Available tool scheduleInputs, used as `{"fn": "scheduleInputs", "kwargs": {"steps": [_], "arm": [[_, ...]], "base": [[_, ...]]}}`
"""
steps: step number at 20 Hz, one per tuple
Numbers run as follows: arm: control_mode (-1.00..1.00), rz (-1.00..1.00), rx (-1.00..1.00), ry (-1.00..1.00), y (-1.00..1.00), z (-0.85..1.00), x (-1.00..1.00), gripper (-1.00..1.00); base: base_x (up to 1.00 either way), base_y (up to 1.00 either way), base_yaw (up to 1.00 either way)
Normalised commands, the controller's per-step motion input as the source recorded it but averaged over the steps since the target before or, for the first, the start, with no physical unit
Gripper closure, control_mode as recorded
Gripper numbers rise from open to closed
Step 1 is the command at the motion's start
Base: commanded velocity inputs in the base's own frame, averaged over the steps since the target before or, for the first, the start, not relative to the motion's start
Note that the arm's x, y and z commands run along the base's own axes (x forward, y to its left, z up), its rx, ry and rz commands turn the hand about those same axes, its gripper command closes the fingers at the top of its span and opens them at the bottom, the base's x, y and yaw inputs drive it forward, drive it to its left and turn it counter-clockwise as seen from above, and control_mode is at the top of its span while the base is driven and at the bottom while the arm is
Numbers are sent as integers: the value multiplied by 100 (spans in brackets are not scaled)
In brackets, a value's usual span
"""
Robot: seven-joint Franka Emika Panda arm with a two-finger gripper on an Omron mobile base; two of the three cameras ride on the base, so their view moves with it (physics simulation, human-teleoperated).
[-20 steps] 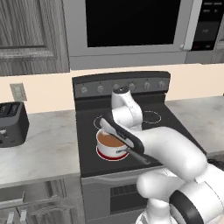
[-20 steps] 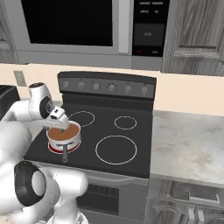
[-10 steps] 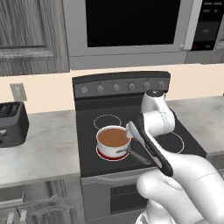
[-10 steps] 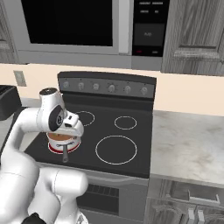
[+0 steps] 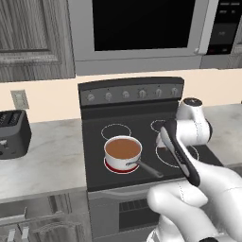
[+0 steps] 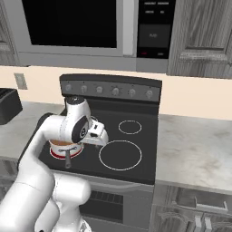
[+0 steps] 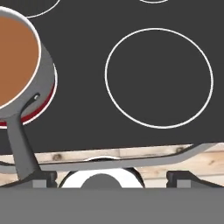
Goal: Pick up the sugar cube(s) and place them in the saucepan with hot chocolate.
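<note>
My claw (image 6: pixel 97 136) hangs released and empty, centre-left of the right base view. The saucepan (image 5: pixel 123 152) sits mid-frame on the stove (image 5: pixel 101 142) — handle (image 5: pixel 150 169) pointing lower right. A toaster (image 5: pixel 13 133) stands far left.

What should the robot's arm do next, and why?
Probably lift a little and stay clear of the saucepan. The gripper is open with nothing between its fingertips, and it hangs over a bare burner ring beside the pan, near the pan's handle. Whether the sugar cube is already in the hot chocolate cannot be told from here.
</note>
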Motion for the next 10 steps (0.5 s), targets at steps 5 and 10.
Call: {"fn": "scheduleInputs", "kwargs": {"steps": [5, 10], "arm": [[-100, 0, 15, 0, -49, -14, 19, -100], [-100, -5, 20, 0, -51, -8, 24, -100]], "base": [[0, 0, 0], [0, 0, 0]]}}
